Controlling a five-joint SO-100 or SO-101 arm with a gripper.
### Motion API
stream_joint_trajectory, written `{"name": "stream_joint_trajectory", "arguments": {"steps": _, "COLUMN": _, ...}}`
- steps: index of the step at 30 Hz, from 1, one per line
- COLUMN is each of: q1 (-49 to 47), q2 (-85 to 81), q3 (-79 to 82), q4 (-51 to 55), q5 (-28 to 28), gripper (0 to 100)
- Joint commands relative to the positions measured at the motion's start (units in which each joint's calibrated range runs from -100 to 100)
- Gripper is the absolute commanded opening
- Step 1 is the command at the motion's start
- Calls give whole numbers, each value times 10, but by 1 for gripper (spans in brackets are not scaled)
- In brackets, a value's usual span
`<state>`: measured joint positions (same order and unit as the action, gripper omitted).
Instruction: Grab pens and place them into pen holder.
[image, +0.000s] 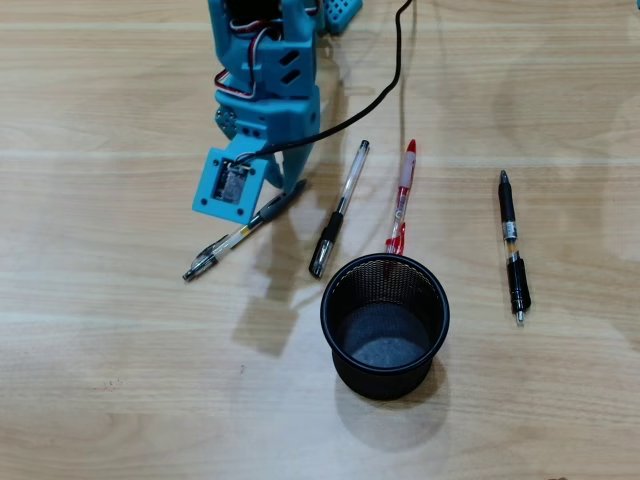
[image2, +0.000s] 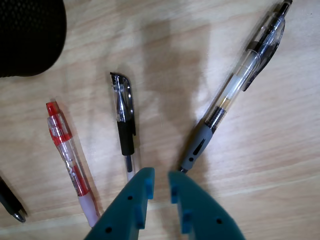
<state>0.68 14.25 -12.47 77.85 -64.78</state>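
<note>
Here the grey pen (image2: 235, 85) lies just beside the gripper (image2: 161, 176).

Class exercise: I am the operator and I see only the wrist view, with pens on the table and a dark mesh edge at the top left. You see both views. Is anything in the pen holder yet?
Observer: No. The overhead view looks into the pen holder, and only its bare bottom shows.
Operator: Is it standing or tipped?
Observer: It is standing upright, mouth up, in front of the row of pens.
Operator: At my lower left I see only a dark tip. What is it?
Observer: It is the black and clear pen. In the overhead view it lies alone to the right of the holder, clear of it and of the red pen.
</note>
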Motion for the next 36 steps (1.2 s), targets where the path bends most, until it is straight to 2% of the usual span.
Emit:
{"name": "stream_joint_trajectory", "arguments": {"steps": 1, "q1": -4, "q2": 11, "q3": -46, "q4": 3, "q5": -3, "gripper": 15}}
{"name": "stream_joint_trajectory", "arguments": {"steps": 3, "q1": -4, "q2": 16, "q3": -46, "q4": 3, "q5": -3, "gripper": 20}}
{"name": "stream_joint_trajectory", "arguments": {"steps": 10, "q1": 15, "q2": 48, "q3": -48, "q4": 3, "q5": -3, "gripper": 20}}
{"name": "stream_joint_trajectory", "arguments": {"steps": 22, "q1": 60, "q2": 191, "q3": -179, "q4": -5, "q5": -3, "gripper": 20}}
{"name": "stream_joint_trajectory", "arguments": {"steps": 31, "q1": 72, "q2": 256, "q3": -201, "q4": -5, "q5": -4, "gripper": 20}}
{"name": "stream_joint_trajectory", "arguments": {"steps": 36, "q1": 70, "q2": 265, "q3": -192, "q4": 1, "q5": -29, "gripper": 20}}
